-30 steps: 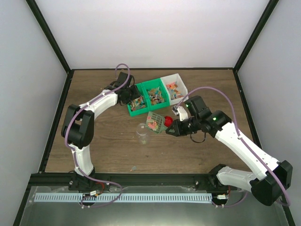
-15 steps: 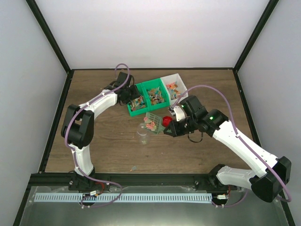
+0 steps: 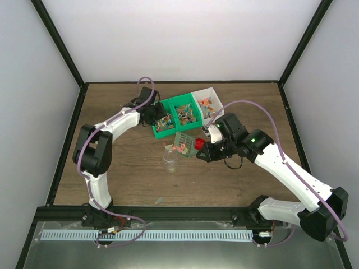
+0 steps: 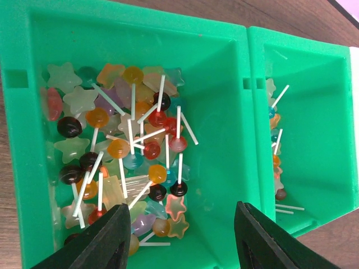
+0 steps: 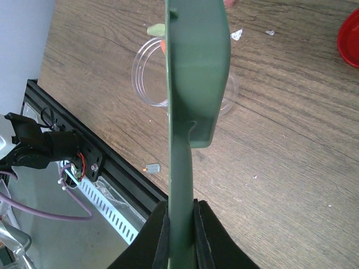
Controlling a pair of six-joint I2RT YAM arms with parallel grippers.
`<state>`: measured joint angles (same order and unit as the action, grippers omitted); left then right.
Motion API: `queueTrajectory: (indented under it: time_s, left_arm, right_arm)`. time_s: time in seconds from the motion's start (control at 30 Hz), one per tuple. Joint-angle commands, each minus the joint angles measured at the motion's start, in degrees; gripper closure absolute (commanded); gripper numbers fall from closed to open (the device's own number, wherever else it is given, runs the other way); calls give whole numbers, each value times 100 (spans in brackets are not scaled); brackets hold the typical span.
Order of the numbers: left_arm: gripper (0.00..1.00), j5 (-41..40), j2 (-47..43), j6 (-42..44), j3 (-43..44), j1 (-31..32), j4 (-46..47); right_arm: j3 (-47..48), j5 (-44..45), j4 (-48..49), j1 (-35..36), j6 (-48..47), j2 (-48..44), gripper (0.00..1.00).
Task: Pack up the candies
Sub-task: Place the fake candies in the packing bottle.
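My right gripper (image 3: 201, 152) (image 5: 180, 235) is shut on the handle of a green slotted scoop (image 3: 184, 140) (image 5: 193, 73), which the right wrist view shows edge on. Several candies (image 3: 178, 148) lie in the scoop near its left lip. The scoop hangs just above and right of the clear open jar (image 3: 170, 161) (image 5: 147, 73), which stands upright on the table. My left gripper (image 3: 154, 116) (image 4: 182, 241) is open over the left green bin (image 3: 156, 133) (image 4: 224, 112). More candies (image 4: 129, 151), lollipops and star shapes, fill that bin below the fingers.
A second green bin (image 3: 180, 103) (image 4: 336, 140) and a white bin (image 3: 208, 92), both with sweets, stand to the right of the first. The round red lid (image 3: 199, 144) (image 5: 350, 33) lies beside the scoop. A small grey piece (image 3: 159, 199) (image 5: 152, 167) lies near the table's front edge.
My right gripper has kept the scoop in about the same place, and the sweets have slid to its left lip. The left arm has stayed still.
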<state>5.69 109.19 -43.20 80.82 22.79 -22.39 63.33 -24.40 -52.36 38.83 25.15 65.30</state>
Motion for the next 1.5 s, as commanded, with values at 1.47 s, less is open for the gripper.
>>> queueTrajectory:
  time_s: [1.47]
  left_arm:
    - [48, 115, -279, -193, -250, -41, 252]
  right_arm:
    - [1135, 949, -998, 678, 33, 442, 99]
